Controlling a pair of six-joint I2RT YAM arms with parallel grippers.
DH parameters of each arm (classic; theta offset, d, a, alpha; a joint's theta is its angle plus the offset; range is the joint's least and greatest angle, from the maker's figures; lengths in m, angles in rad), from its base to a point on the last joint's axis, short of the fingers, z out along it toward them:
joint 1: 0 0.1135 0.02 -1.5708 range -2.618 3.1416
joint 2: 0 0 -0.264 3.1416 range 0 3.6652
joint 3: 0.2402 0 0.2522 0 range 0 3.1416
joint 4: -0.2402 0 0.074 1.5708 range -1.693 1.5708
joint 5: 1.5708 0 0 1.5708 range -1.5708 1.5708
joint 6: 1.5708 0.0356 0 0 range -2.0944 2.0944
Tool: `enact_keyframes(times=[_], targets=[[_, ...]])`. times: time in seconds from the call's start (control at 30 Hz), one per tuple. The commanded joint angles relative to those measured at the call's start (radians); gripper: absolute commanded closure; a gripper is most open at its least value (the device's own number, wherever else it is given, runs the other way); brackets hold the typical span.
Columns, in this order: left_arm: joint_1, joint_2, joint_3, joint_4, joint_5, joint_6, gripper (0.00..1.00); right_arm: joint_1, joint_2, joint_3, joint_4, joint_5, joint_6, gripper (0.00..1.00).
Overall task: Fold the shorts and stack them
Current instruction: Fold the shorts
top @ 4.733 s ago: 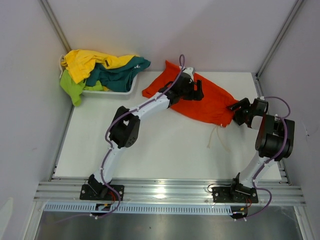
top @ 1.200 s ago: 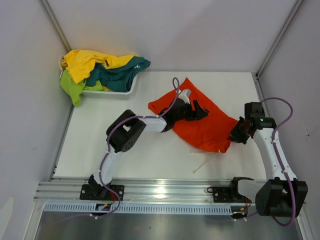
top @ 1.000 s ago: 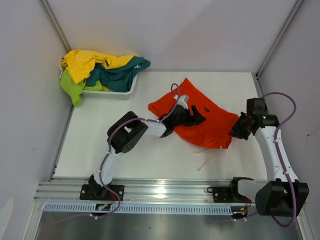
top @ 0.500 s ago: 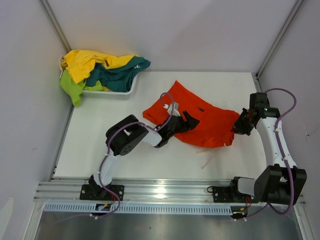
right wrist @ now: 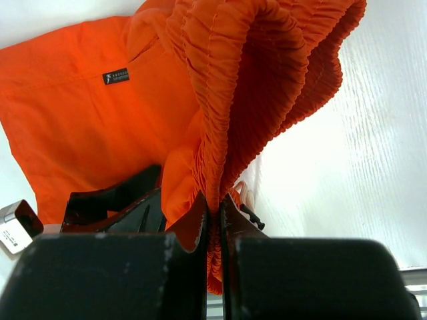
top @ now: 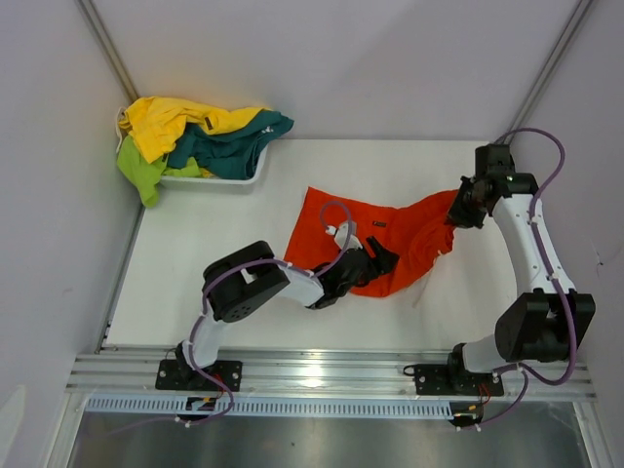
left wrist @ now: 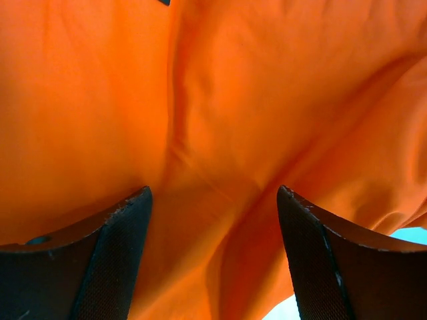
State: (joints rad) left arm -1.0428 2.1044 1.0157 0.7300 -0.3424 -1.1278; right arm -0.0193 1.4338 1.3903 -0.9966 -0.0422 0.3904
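orange shorts (top: pixel 390 234) lie spread on the white bench (top: pixel 214 253), about in its middle and a little to the right. one part is flat on the bench, and the right end is raised. the right claw (top: pixel 458 210) is closed on the gathered waistband (right wrist: pixel 267 60) at that far right end; in the right wrist view the elastic cloth is pinched tight between its two fingers (right wrist: pixel 193 223) and hangs in ruffled folds. a small dark label (right wrist: pixel 115 77) shows on the flat part of the cloth.

the left claw (top: pixel 375 261) is low over the near edge of the same shorts, and its arm is bent close to the bench. its fingers (left wrist: pixel 113 253) stand wide apart and grip nothing. in the left wrist view orange fabric fills the space between them, very close, but i cannot tell if the tips press on it.

at the far left corner stands a white basket (top: pixel 219 182). it holds the yellow shorts (top: pixel 166 122) on top, the teal shorts (top: pixel 229 146) beside them, and the lime-green shorts (top: pixel 141 171), which hang over its left rim. this heap is well apart from the orange pair.
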Motion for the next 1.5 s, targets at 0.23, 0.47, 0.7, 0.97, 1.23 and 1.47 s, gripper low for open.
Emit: enact_keyframes(times=[0.23, 0.47, 0.7, 0.97, 1.23, 1.47], targets=[[0.056, -0.130, 0.024, -0.115, 0.008, 0.066, 0.17, 0.160, 0.120, 0.306, -0.158, 0.034, -0.119, 1.00], [0.148, -0.083, 0.014, -0.037, 0.078, 0.074, 0.18, 0.255, 0.083, 0.256, -0.253, 0.082, -0.125, 1.00], [0.152, -0.116, -0.002, -0.024, 0.078, 0.105, 0.18, 0.338, 0.097, 0.260, -0.303, 0.220, -0.130, 1.00], [0.220, -0.297, -0.045, -0.148, 0.127, 0.157, 0.17, 0.418, 0.204, 0.358, -0.361, 0.323, -0.111, 1.00], [0.378, -0.556, -0.095, -0.429, 0.186, 0.253, 0.16, 0.516, 0.302, 0.524, -0.424, 0.399, -0.074, 1.00], [0.553, -0.715, -0.399, -0.379, 0.229, 0.252, 0.16, 0.591, 0.414, 0.670, -0.476, 0.438, -0.061, 1.00]])
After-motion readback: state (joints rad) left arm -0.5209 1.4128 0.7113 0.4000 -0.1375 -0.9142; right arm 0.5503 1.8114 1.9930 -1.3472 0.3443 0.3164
